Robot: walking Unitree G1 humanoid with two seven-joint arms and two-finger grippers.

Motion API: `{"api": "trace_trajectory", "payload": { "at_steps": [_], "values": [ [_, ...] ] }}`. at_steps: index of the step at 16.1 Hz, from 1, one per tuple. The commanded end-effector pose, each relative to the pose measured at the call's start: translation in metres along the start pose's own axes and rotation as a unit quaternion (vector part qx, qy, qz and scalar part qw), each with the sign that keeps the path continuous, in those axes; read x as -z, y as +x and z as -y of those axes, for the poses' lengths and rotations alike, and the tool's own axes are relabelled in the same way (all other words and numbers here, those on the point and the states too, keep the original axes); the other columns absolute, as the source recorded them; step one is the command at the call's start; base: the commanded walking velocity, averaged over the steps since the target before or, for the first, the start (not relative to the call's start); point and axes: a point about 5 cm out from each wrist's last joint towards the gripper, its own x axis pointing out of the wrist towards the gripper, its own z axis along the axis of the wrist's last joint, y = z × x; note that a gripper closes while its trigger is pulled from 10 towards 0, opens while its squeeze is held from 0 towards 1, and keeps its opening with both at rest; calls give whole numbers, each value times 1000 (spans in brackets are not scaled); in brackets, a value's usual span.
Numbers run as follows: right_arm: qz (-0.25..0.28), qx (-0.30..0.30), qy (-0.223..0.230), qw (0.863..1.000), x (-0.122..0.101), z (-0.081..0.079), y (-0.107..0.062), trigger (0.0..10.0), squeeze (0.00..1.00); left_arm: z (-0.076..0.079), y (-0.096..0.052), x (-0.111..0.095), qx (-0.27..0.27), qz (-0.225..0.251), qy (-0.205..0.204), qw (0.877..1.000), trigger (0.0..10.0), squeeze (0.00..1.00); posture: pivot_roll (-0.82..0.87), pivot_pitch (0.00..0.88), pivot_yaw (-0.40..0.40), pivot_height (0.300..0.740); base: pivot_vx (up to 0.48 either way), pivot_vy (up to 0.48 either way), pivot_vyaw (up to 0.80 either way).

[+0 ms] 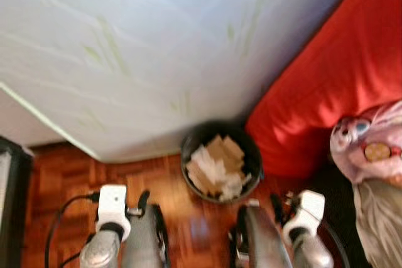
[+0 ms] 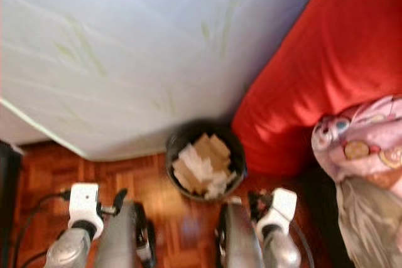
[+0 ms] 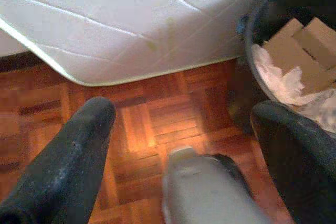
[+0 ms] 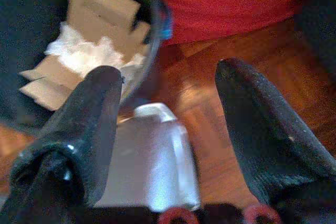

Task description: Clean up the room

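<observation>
Left end effector (image 3: pixel 181 129) with black fingers (image 3: pixel 68 161) spread apart and holding nothing, hanging low above the wooden floor (image 1: pixel 157 180), just beside the edge of the white mattress (image 1: pixel 144 48); right end effector (image 4: pixel 168 129) likewise spread apart and holding nothing, over the floor right by the bin. Between and just ahead of both arms, a dark round bin (image 1: pixel 251 149) standing on the floor, stuffed with cardboard pieces (image 1: pixel 221 150) and crumpled white paper (image 1: pixel 210 171), tucked against the mattress corner and touching a red cushion (image 1: pixel 333 86). Further right, a pink patterned cloth (image 1: pixel 370 142) lying against the cushion.
</observation>
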Motion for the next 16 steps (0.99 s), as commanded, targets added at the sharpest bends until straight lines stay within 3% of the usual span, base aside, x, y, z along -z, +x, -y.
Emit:
{"api": "trace_trajectory", "payload": {
  "at_steps": [1, 3, 7, 12, 16],
  "values": [
    [-22, 11, 0, 1000, 13, 4, -6, 10000, 0, -3, -6, 20, 2, -35, 12, 999, 10000, 0, 7, 97, -2, 658, 0, 0, 0],
    [-64, 4, -17, 998, 25, -3, -8, 10000, 0, -4, 2, 42, 3, -90, 15, 996, 10000, 0, -17, 0, 14, 688, 0, 0, 0],
    [-76, 14, -16, 997, 20, -2, -3, 10000, 0, -3, 12, 51, -11, -130, 2, 991, 10000, 0, -28, 0, 7, 738, 0, 0, 0],
    [-96, 32, -36, 994, 15, 9, -1, 10000, 0, 8, 19, 54, -19, -155, -21, 988, 10000, 0, -44, 0, -31, 740, 0, 0, 0],
    [-123, 61, -26, 990, 23, 29, -10, 10000, 0, 12, 11, 69, -31, -198, -40, 979, 10000, 0, -77, 0, -36, 740, 0, 0, 0]
  ]
}}
